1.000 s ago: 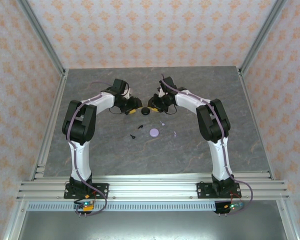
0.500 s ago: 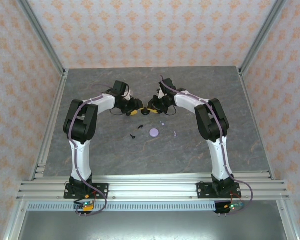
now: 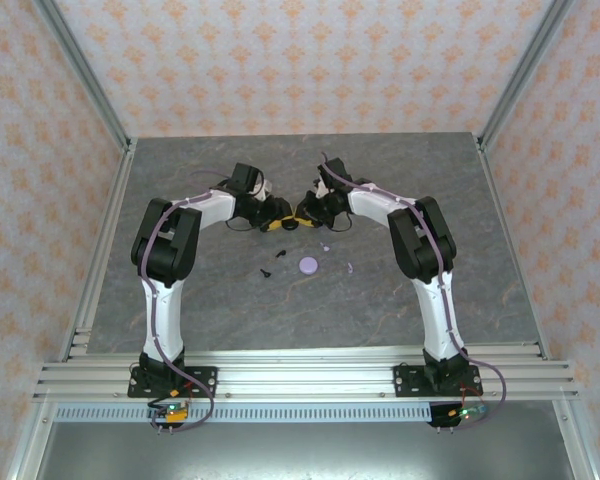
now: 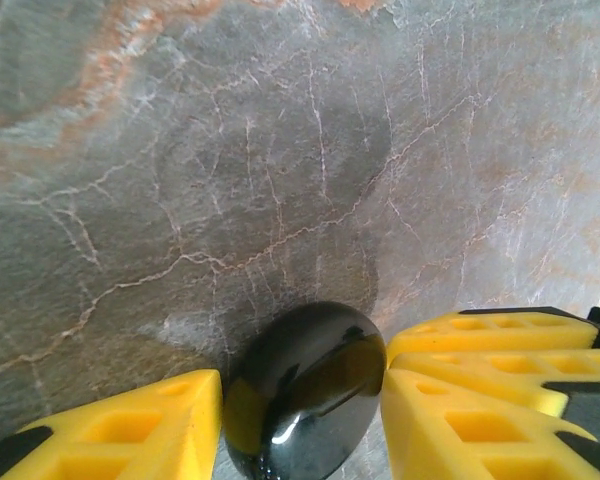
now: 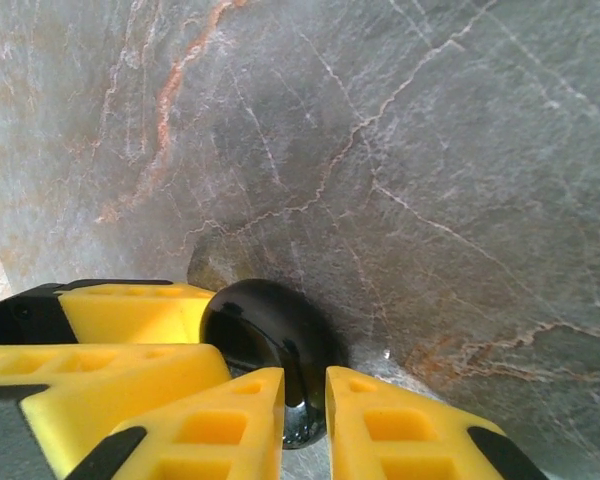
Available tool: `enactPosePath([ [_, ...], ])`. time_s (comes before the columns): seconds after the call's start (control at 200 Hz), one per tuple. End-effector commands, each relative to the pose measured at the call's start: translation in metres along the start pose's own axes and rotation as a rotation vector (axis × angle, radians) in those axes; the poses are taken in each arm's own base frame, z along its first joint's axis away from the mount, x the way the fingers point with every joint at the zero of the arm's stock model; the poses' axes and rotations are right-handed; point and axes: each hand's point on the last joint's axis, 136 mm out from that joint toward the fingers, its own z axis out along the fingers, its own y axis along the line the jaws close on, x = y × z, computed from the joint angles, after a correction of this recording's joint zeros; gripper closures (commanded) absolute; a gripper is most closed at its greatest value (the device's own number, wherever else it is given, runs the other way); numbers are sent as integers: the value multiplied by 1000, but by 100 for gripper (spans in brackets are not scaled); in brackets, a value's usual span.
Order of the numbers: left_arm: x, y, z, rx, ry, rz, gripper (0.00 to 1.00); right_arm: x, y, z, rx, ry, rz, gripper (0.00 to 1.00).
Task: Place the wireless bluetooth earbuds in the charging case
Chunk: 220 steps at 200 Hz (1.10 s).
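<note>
The charging case [image 3: 291,223] is a glossy black round shell on the grey table, held between both grippers. In the left wrist view the case [image 4: 305,390] fills the gap of my left gripper [image 4: 302,400], whose yellow fingers [image 4: 130,430] touch it on both sides. My right gripper [image 5: 305,400] is pinched on the case's [image 5: 265,320] near rim. From above, the left gripper [image 3: 278,213] and right gripper [image 3: 305,212] meet tip to tip. Two black earbuds [image 3: 279,253] [image 3: 266,272] and two lavender earbuds [image 3: 326,246] [image 3: 349,267] lie loose nearer the arm bases.
A lavender round disc [image 3: 308,265] lies on the table among the loose earbuds. The table [image 3: 430,200] is veined grey stone, fenced by aluminium rails and patterned walls. Each wrist view also catches the other gripper's yellow finger [image 4: 480,335] [image 5: 130,310] beside the case.
The left gripper has slid right up to the black case and is closing on it. The right gripper's jaws have narrowed onto the case's rim.
</note>
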Motion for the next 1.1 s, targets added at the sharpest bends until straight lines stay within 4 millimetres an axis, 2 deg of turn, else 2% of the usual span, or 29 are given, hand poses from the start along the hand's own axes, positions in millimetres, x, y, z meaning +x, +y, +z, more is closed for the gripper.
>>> enactPosePath([
  [0.0, 13, 5, 11, 7, 35, -27, 55, -1, -10, 4, -4, 3, 30, 82],
  [0.806, 6, -12, 6, 104, -37, -78, 64, 1, -14, 5, -25, 8, 69, 83],
  [1.096, 3, -19, 1, 127, -62, -82, 74, -1, -11, 3, -46, 4, 79, 82],
])
